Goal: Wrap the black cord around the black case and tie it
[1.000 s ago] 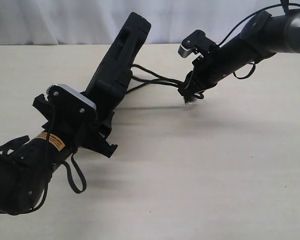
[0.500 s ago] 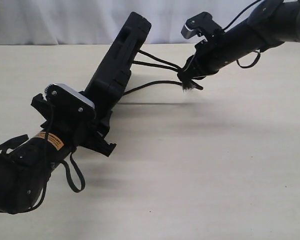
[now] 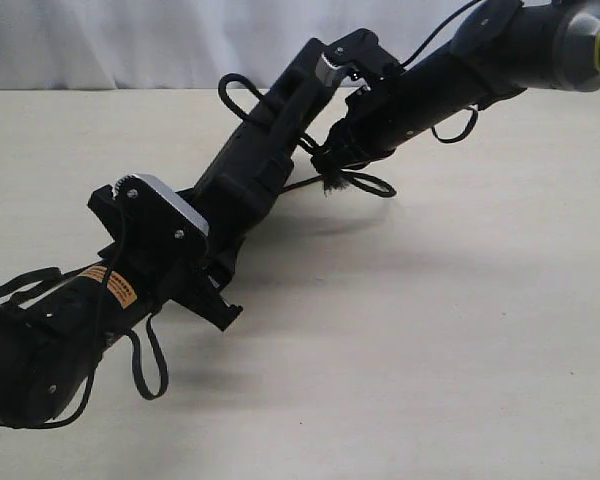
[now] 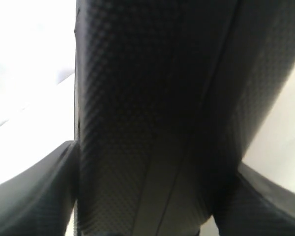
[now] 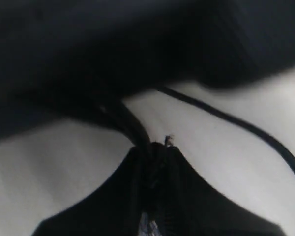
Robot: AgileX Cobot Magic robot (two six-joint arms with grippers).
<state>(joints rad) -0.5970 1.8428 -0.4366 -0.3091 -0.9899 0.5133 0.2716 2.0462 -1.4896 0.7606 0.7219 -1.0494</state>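
Left wrist view: the black case (image 4: 152, 98) overfills the frame and is cropped; focus is soft. Exterior view: the left gripper (image 3: 218, 228) conceals the case's lower end. Right wrist view: heavily blurred; the black cord (image 5: 231, 120) runs out of frame.

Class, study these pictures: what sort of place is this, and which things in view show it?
Probably a robotics lab or test bench: a pale table, a plain white curtain behind it, and a robot's left arm and right arm handling a black case and black cord.
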